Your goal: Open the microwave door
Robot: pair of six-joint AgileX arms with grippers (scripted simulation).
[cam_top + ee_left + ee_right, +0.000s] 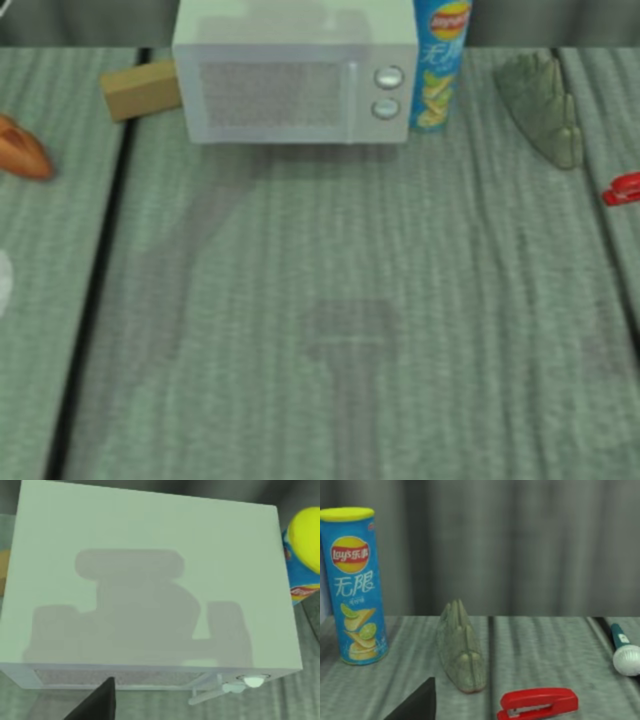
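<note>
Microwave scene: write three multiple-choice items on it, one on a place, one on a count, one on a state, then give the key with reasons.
1. What stands right beside the microwave on the top view's right?
A. a red stapler
B. a blue chips can
C. a cardboard box

2. How many round silver knobs are on the microwave's front?
A. one
B. two
C. four

3. How is the microwave door?
A. shut flat against the front
B. swung wide open
C. lying on the table

Key: B, the chips can stands at the microwave's right side, while the cardboard box is at its left and the red stapler lies far right. B, two knobs sit one above the other. A, the door lies flush with the front.
</note>
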